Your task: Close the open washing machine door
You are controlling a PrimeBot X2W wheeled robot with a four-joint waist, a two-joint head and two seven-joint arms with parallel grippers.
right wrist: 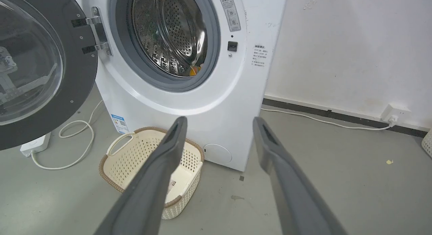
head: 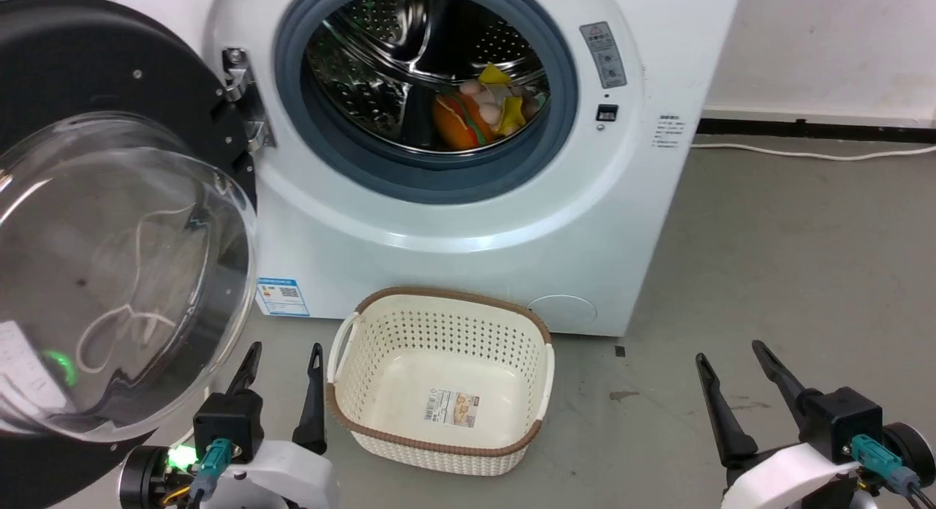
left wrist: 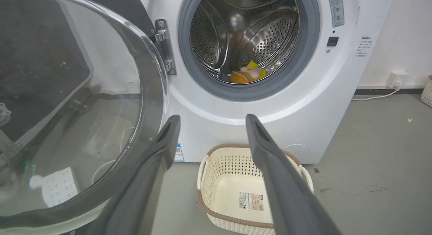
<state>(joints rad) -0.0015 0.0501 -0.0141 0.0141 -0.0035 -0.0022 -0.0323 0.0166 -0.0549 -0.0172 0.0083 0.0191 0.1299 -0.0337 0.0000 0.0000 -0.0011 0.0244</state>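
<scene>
Both grippers sit low and spread wide with nothing between the fingers: the left gripper (head: 286,347) is just under the lower edge of the door (head: 110,238), and the right gripper (head: 729,349) hangs over bare floor, well apart from the machine (head: 468,231). The door is swung fully open to the left on its hinge (head: 245,99), with its glass bowl bulging toward the robot, so closing has not begun. The left arm looks like the one to use. It should probably reach around the black rim on the side far from the hinge, get a finger behind it, and carry it rightward along the hinge's arc rather than shoving straight. Contact is better on the rim than on the bowl, which looks slick and rounded. A firm last press is likely needed where the rim meets the catch (head: 606,112) to the right of the opening. Toys (head: 482,110) lie at the front bottom of the drum (head: 409,63), just behind the seal, so nothing should jam. The basket (head: 453,293) stands on the floor below the opening; the arm should pass above it.
</scene>
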